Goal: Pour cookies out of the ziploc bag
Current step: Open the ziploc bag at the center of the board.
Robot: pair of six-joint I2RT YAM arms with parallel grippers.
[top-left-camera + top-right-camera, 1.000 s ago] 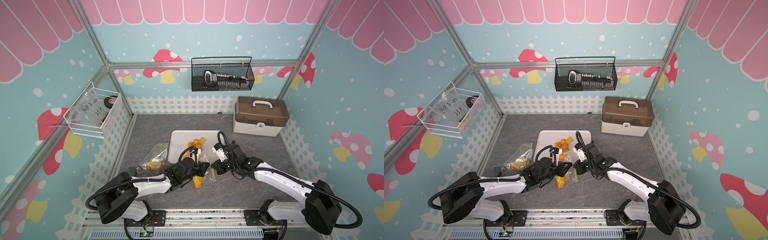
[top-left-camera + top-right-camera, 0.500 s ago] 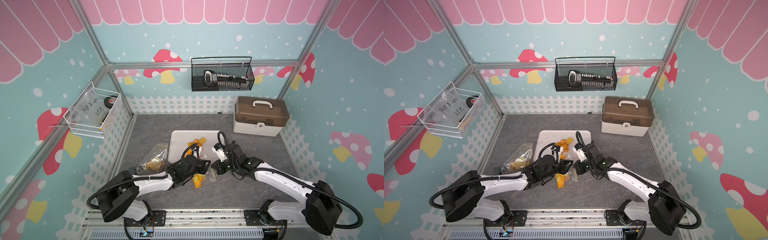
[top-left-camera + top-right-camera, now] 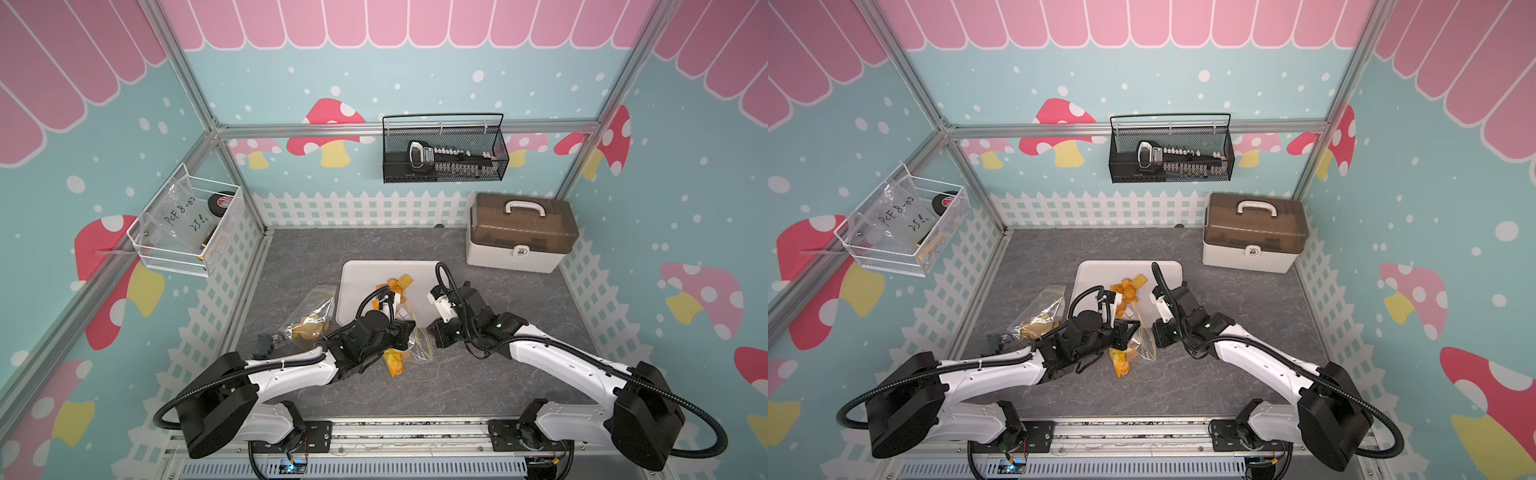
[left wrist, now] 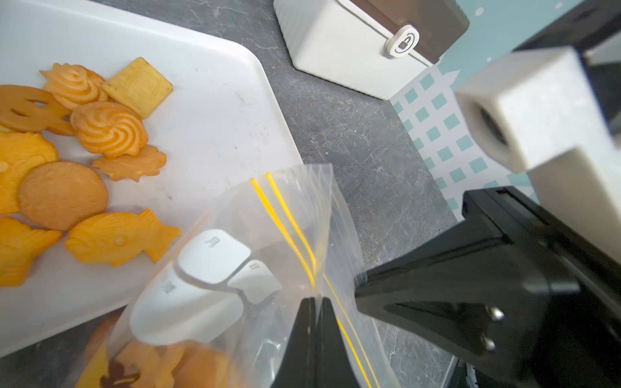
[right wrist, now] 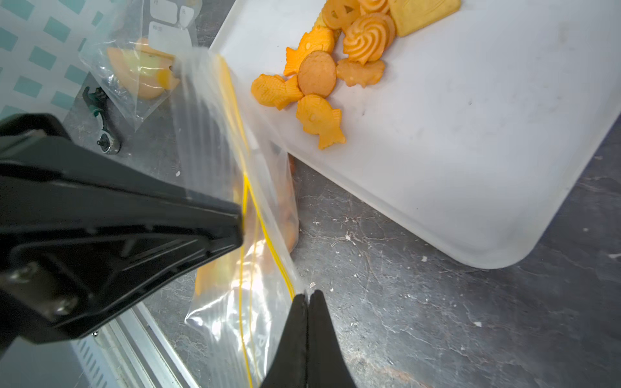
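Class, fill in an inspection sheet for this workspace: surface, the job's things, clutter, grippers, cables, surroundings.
Surface: grey table, crumbs beside the white tray.
Job's things: some cookies lie on the white tray; the ziploc bag, beside the tray, holds more.
Clutter: second bag with orange pieces, small ratchet, brown-lidded box.
Grippers: left gripper and right gripper both have jaws shut on the ziploc bag's zip edge.
Cables: black cables loop above both wrists.
Surroundings: picket fence, black wire basket and white wire basket on the walls.

cookies (image 4: 111, 129) — orange, yellow | tray (image 4: 215, 111) white | ziploc bag (image 4: 295, 208) clear, yellow stripes | table (image 3: 374, 245) — grey marbled
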